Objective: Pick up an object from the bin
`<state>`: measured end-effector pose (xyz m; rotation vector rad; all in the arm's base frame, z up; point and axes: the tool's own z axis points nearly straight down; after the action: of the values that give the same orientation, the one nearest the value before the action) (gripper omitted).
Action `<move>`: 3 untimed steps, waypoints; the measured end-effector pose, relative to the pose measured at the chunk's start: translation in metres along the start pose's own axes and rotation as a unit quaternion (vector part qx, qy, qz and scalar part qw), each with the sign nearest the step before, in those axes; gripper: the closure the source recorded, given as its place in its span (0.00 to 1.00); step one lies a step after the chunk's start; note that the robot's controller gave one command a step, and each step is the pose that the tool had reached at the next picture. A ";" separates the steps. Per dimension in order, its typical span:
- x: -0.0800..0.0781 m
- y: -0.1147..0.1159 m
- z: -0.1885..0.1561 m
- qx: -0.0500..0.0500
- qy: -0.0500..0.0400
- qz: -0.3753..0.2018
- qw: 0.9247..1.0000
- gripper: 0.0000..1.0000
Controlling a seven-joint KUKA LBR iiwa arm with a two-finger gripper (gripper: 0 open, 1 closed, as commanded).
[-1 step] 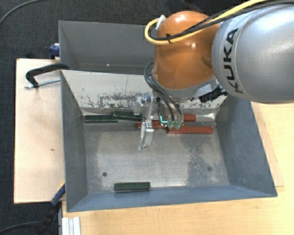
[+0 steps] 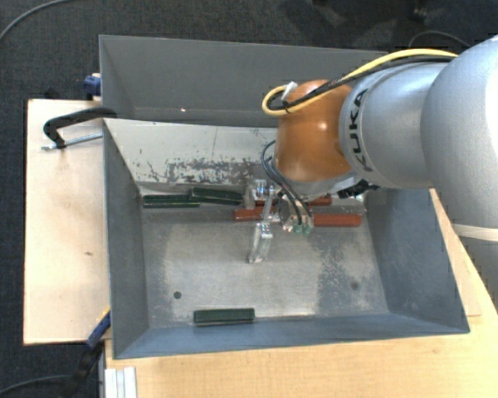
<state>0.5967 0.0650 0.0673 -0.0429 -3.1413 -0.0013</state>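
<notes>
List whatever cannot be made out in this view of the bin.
1. Red-brown bar by the far wall: in the camera view its middle is hidden behind the end effector and the orange wrist cover.
2. Dark green strip left of it: it blends with its reflection on the wall, so its outline is unclear.
3. Dark speck on the floor: too small to identify.
4. Bin, far right corner: covered by the arm.

In the bin (image 2: pixel 124 247), a block (image 2: pixel 224 316) lay by the front wall, left of centre. A long bar (image 2: pixel 342 220) lay along the back wall, with a slim tool (image 2: pixel 183 198) to its left. The gripper (image 2: pixel 258 254) hung over mid-floor, before the bar.
</notes>
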 end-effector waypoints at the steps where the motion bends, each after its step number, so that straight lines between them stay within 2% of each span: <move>1: -0.007 -0.079 -0.036 0.002 -0.005 0.033 0.999 0.00; 2: -0.007 -0.084 -0.052 0.000 -0.004 0.125 0.992 0.00; 3: -0.006 -0.048 -0.002 -0.001 -0.001 0.127 0.992 0.00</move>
<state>0.6018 0.0169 0.0690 -0.4412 -3.1115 -0.0040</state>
